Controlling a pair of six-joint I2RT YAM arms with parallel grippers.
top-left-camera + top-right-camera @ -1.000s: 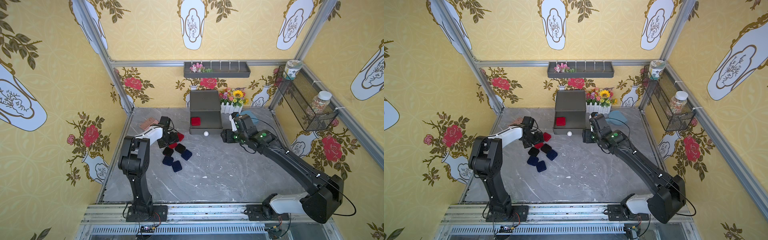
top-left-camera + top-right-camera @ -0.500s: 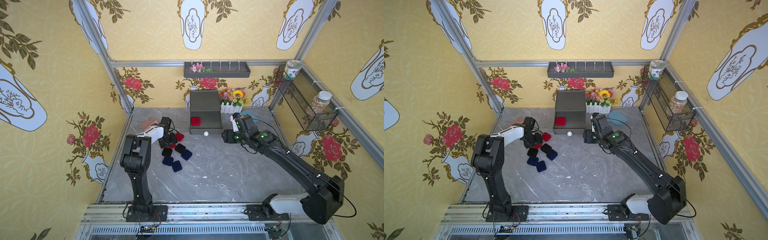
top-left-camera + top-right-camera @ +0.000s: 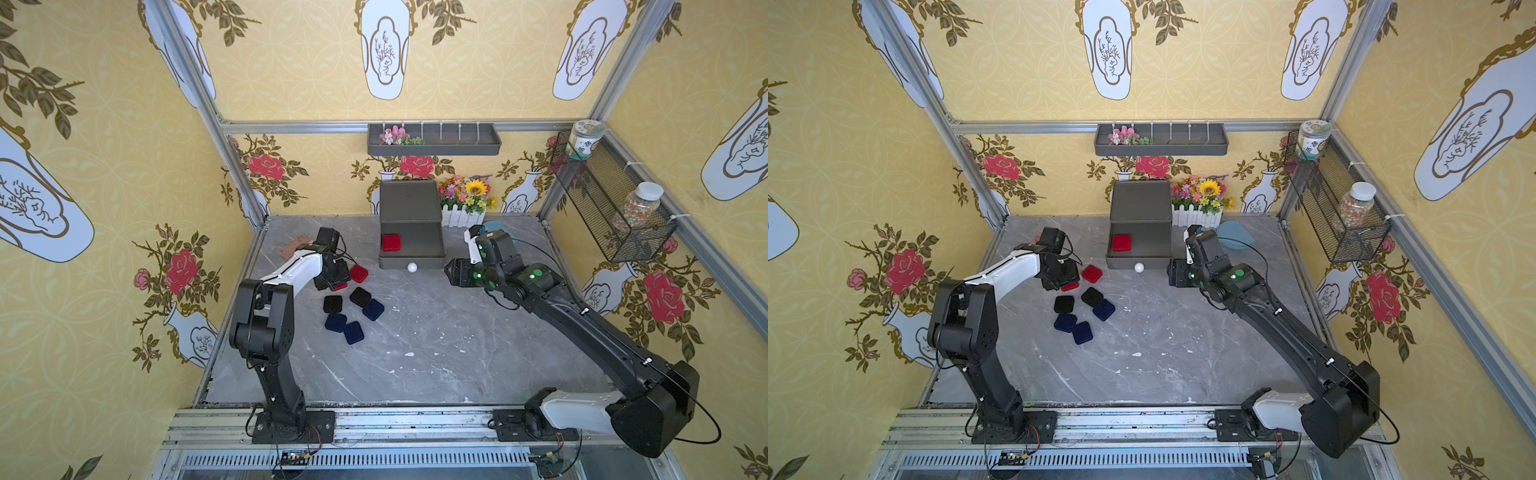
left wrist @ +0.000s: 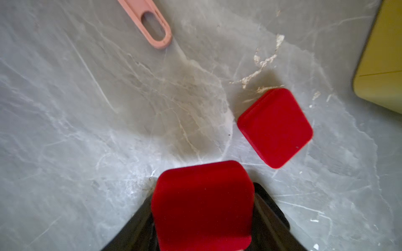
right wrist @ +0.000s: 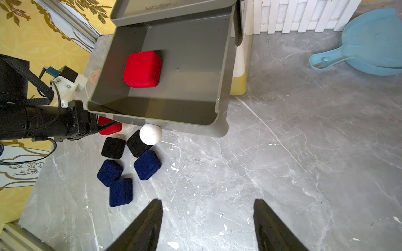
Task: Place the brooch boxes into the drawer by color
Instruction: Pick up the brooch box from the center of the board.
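Note:
My left gripper (image 3: 335, 283) is shut on a red brooch box (image 4: 202, 206), held low over the table left of the drawer. A second red box (image 4: 275, 128) lies just beside it. Two black boxes (image 3: 333, 304) (image 3: 360, 296) and three navy ones (image 3: 372, 309) (image 3: 336, 322) (image 3: 353, 332) lie in a cluster nearer the front. The chest's dark grey top drawer (image 3: 428, 249) is pulled out, with one red box (image 5: 142, 69) inside and a white knob (image 3: 412, 267) on its front. To the right of the drawer front, my right gripper (image 5: 207, 226) hovers open and holds nothing.
A pink comb lies behind the left arm. A blue dustpan (image 5: 369, 43) and a white fence of flowers (image 3: 465, 208) stand right of the chest. A grey wall tray (image 3: 432, 139) and a wire basket (image 3: 602, 208) hang on the walls.
My left gripper's jaws have come together on the red box among the pile. The right arm has barely moved.

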